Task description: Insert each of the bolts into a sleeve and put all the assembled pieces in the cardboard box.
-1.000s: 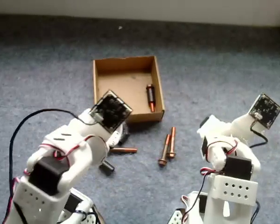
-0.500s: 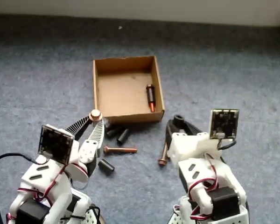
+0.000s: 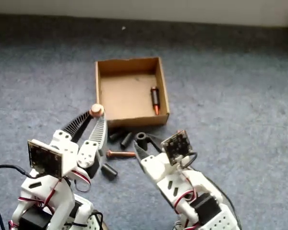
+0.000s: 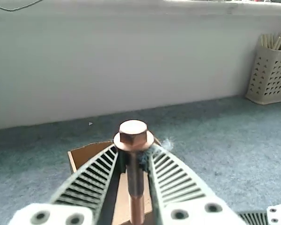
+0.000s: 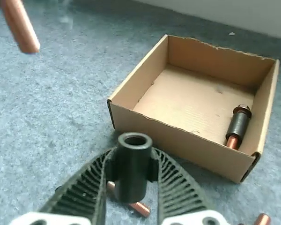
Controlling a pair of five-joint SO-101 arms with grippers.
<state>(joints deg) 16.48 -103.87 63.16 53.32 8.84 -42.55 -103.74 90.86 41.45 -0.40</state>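
The counter [image 3: 230,86] is covered in grey carpet-like material and carries everything you are working with.

The left arm [image 3: 53,191] and right arm [image 3: 192,196] stand side by side at the near edge. Both are angled toward the middle.

The cardboard box [image 3: 98,91] sits open-topped beyond the arms, roughly central, with its near wall facing them.

Your left pincer [image 4: 133,154] is raised just off the box's near corner on its own side. It is pinching a copper bolt [image 4: 133,133]. The hex head is uppermost at the fingertips and the shank runs down between the ribbed fingers.

Your right pincer [image 5: 133,154] hangs over the counter in front of the box's near wall. It is clamped on a black sleeve [image 5: 132,171], which is held upright with its open bore facing up. The two pincers are near each other but apart.

One assembled piece [image 3: 155,98], a bolt inside a sleeve, lies flat in the box. It rests along the wall on the right arm's side.

A loose bolt [image 3: 121,154] lies on the counter between the arms, in front of the box.

Two loose sleeves [image 3: 116,135] [image 3: 127,140] lie side by side just outside the box's near wall. A third sleeve [image 3: 109,171] lies closer to the left arm's base.

The tip of another bolt [image 5: 261,219] shows on the counter near the box's corner.
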